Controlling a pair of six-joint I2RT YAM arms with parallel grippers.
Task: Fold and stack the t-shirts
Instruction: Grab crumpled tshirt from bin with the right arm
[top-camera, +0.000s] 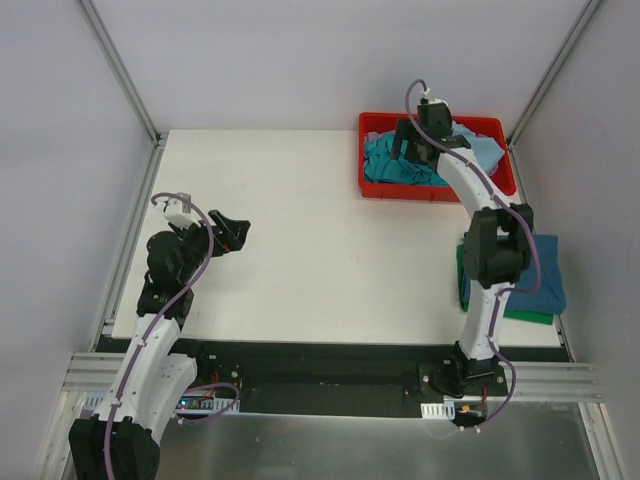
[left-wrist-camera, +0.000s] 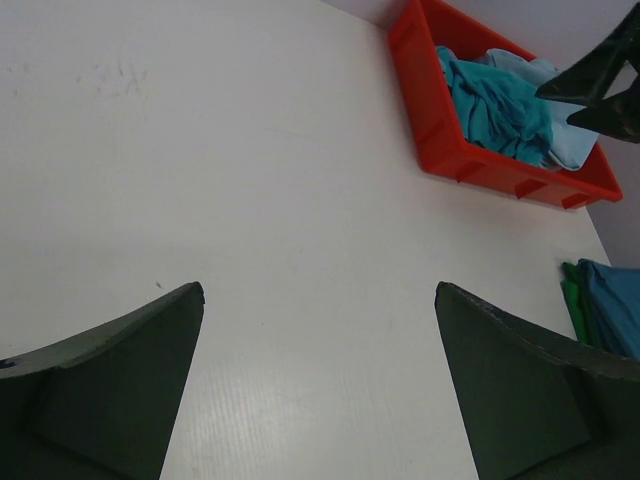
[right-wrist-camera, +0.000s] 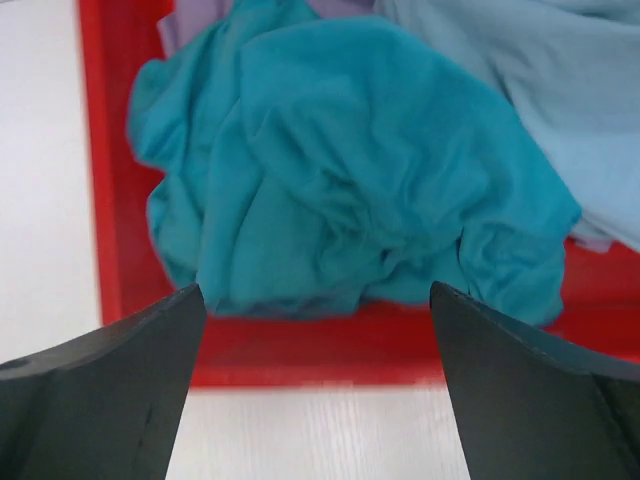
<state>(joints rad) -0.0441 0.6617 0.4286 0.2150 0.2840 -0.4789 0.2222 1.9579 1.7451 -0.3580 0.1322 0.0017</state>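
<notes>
You're at the pick step, I'd say. The right claw (right-wrist-camera: 318, 300) hangs over the red bin (right-wrist-camera: 110, 150) w/ jaws spread wide & nothing held. The crumpled teal t-shirt (right-wrist-camera: 340, 160) sits right under it, bunched vs the bin's near wall. A light-blue t-shirt (right-wrist-camera: 540, 80) lies next to the teal one toward the bin's right end. A bit of lavender cloth (right-wrist-camera: 200, 20) peeks out behind, at the far-left part of the bin.

The left claw (top-camera: 232, 232) is also wide & empty, well left of the bin over bare bench (top-camera: 320, 250). The folded stack (top-camera: 545, 280), blue on green, lies just nearside of the bin's right end, partly hidden by the right arm.

Next move, prob.: drop the right claw onto a raised ridge of the teal shirt & pinch that fabric only. Lift it clear of the bin wall, then carry it to open bench left of the bin so both claws can spread it. Watch the light-blue shirt doesn't drag along.
</notes>
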